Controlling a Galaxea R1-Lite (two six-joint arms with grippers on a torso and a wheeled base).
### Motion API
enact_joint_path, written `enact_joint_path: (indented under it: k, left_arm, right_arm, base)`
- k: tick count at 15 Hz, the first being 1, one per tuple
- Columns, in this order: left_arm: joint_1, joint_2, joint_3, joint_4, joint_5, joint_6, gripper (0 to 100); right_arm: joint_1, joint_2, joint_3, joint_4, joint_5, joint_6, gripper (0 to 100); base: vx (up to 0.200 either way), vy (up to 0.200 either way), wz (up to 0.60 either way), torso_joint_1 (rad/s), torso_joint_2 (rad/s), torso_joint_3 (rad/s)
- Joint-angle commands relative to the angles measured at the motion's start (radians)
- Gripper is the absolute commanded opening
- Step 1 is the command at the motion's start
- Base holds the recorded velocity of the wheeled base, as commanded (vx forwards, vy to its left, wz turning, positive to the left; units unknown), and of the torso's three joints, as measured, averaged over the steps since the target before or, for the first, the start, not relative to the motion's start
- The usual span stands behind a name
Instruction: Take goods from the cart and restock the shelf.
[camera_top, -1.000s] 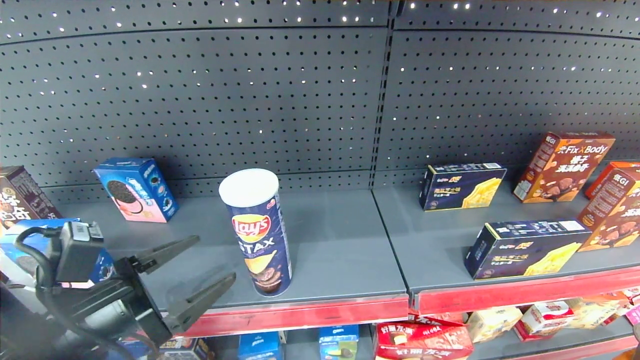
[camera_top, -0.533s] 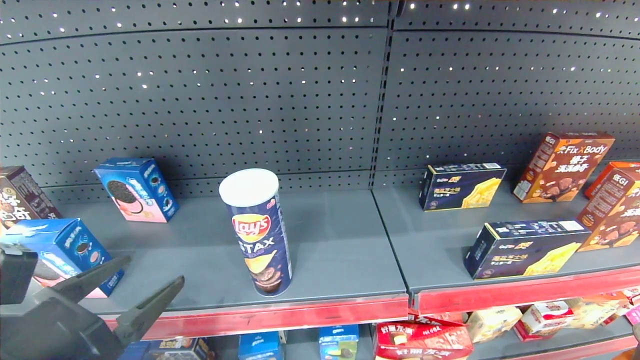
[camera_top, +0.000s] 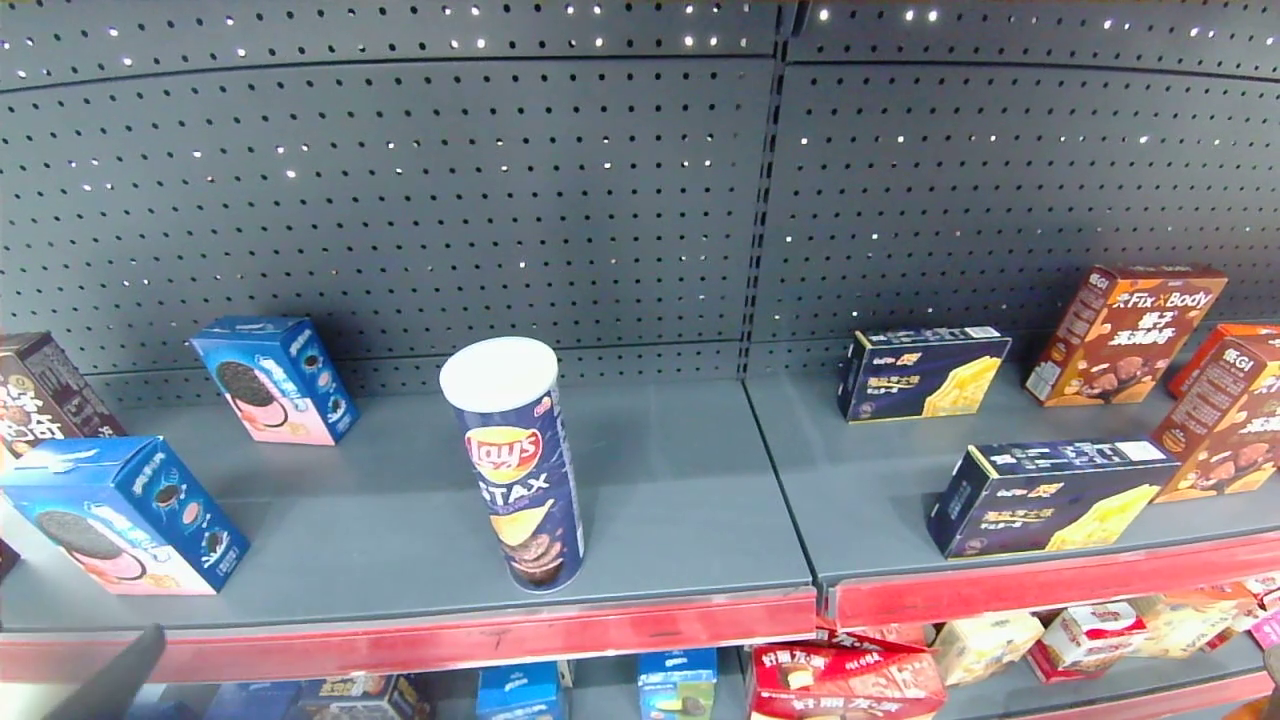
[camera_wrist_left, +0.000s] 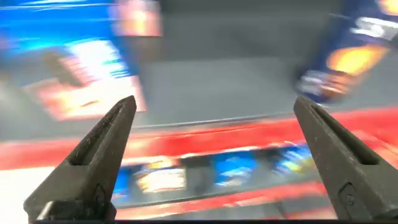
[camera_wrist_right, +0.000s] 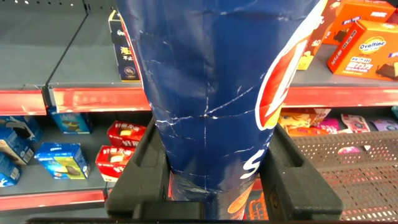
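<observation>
**Holding a second crisp tube ready for the open stretch of shelf**

We take the tall dark-blue cardboard crisp tube with the white lid (camera_top: 515, 470) as our marker. It stands upright on the grey metal shelf (camera_top: 680, 480), close to the red front rail (camera_top: 560, 632) with its label outward, which we judge to be how stock is meant to face.

Left of the marker sit two blue cardboard cookie boxes, one farther back (camera_top: 275, 380) and one nearer the rail (camera_top: 125, 515). Right of it, past the shelf joint, lie two navy-and-yellow flat boxes (camera_top: 925, 372) (camera_top: 1050, 497) and some brown snack boxes (camera_top: 1125, 333). Bare shelf lies behind the marker and on both sides, so we judge there is room beside it for more stock.

Our right tool (camera_wrist_right: 217, 180) is clamped on another dark-blue crisp tube (camera_wrist_right: 211, 81), with a finger on each side of its round wall. That grip should keep it upright for setting down. It is held off the shelf, but we cannot tell how far from the marker.

Our left tool (camera_wrist_left: 211, 149) is spread wide with nothing in it, low in front of the rail, below and left of the marker.

Every box is closed and the marker's lid is on, so contents stay hidden. The lower shelf beneath the marker holds small blue boxes (camera_top: 520, 690) and red packets (camera_top: 845, 680). A grey wire mesh (camera_wrist_right: 354, 168) may be the cart; we cannot tell what it holds.
</observation>
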Motion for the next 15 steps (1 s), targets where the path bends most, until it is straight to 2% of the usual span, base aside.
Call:
enact_joint_path:
  k: [1,3,4,5,6,7,8,9,10,11,14,15]
  left_arm:
    - [0.001,-0.093,0.013,0.006,0.048,-0.001,100]
    - [0.001,-0.13,0.057,0.006,0.068,0.0,100]
    - [0.002,-0.196,0.122,0.007,0.073,0.004,100]
    - [0.002,-0.219,0.145,0.009,0.074,0.005,100]
    - [0.002,-0.323,0.178,0.09,0.071,0.01,100]
    - [0.001,-0.426,0.178,0.23,0.07,0.011,100]
    - [-0.001,-0.493,0.166,0.308,0.067,0.017,100]
    - [-0.001,-0.481,0.145,0.337,0.07,0.017,100]
    - [-0.002,-0.478,0.151,0.33,0.047,0.016,100]
    - [-0.002,-0.478,0.154,0.33,-0.001,0.017,100]
    - [-0.002,-0.478,0.174,0.308,-0.133,0.056,100]
    - [-0.002,-0.478,0.174,0.308,-0.14,0.063,100]
  right_arm:
    - [0.0,-0.015,-0.001,0.0,0.0,0.0,0]
    - [0.0,-0.025,0.002,0.002,0.0,0.0,0]
    - [0.0,-0.024,-0.001,0.002,0.0,0.0,0]
    - [0.0,-0.024,-0.002,0.0,0.0,0.0,0]
    - [0.001,-0.021,-0.004,0.0,0.001,0.003,0]
    - [0.001,-0.021,-0.006,0.0,0.001,0.02,0]
    - [0.0,-0.019,-0.009,0.0,0.001,0.029,0]
    - [0.003,-0.024,-0.012,0.0,0.001,0.032,0]
    - [0.01,-0.027,-0.01,0.0,0.001,0.034,0]
    - [0.024,-0.033,-0.009,0.0,0.001,0.037,0]
    - [0.053,-0.064,0.004,0.002,0.0,0.045,0]
    - [0.052,-0.065,0.004,0.002,0.001,0.055,0]
  base:
    - [0.0,0.0,0.0,0.0,0.0,0.0]
    - [0.0,0.0,0.0,0.0,0.0,0.0]
    - [0.0,0.0,0.0,0.0,0.0,0.0]
    - [0.0,0.0,0.0,0.0,0.0,0.0]
    - [0.0,0.0,0.0,0.0,0.0,0.0]
    - [0.0,0.0,0.0,0.0,0.0,0.0]
    - [0.0,0.0,0.0,0.0,0.0,0.0]
    - [0.0,0.0,0.0,0.0,0.0,0.0]
    - [0.0,0.0,0.0,0.0,0.0,0.0]
    - [0.0,0.0,0.0,0.0,0.0,0.0]
    - [0.0,0.0,0.0,0.0,0.0,0.0]
    - [0.0,0.0,0.0,0.0,0.0,0.0]
